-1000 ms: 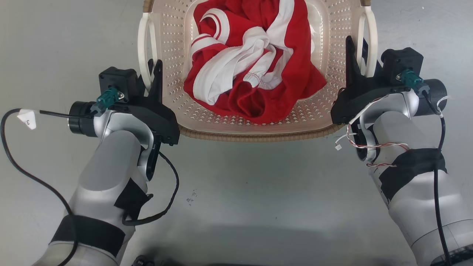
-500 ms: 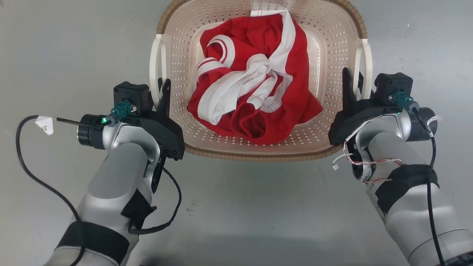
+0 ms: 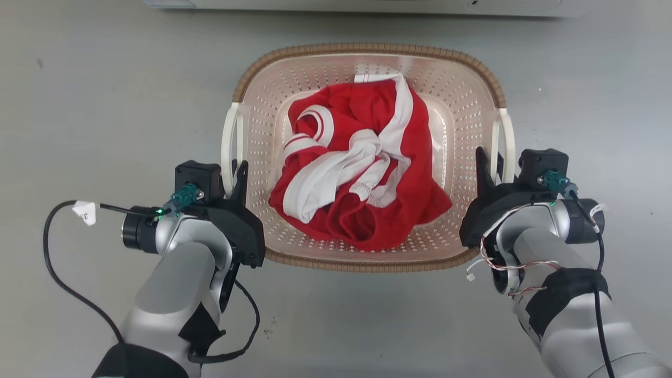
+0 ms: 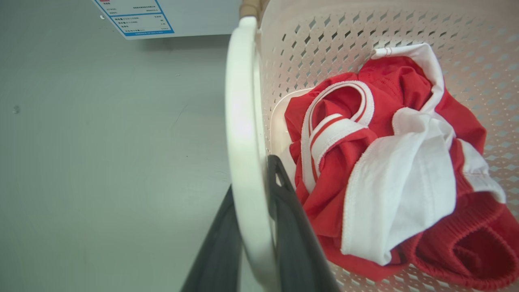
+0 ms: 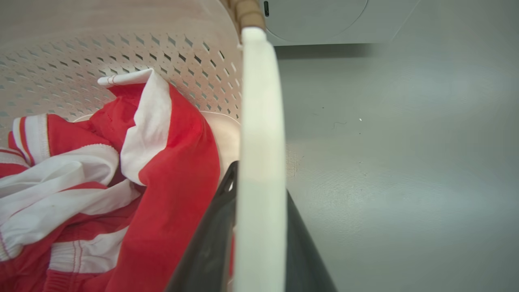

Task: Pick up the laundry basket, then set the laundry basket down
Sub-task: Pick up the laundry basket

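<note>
Near the floor's [image 3: 105,79] far edge, before the washing machine [image 3: 341,4], the laundry basket [image 3: 367,52] is held between left gripper [image 3: 236,173] and right gripper [image 3: 488,160], each clenched astride a white handle [image 3: 227,142], likely to keep the red-and-white garment [image 3: 362,173] level.

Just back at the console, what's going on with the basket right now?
Both arms have the laundry basket by its white side handles: the left tool is clamped across the left handle, the right tool across the right handle. A red and white garment lies bunched inside. Whether the basket is off the grey floor, I cannot tell.
</note>
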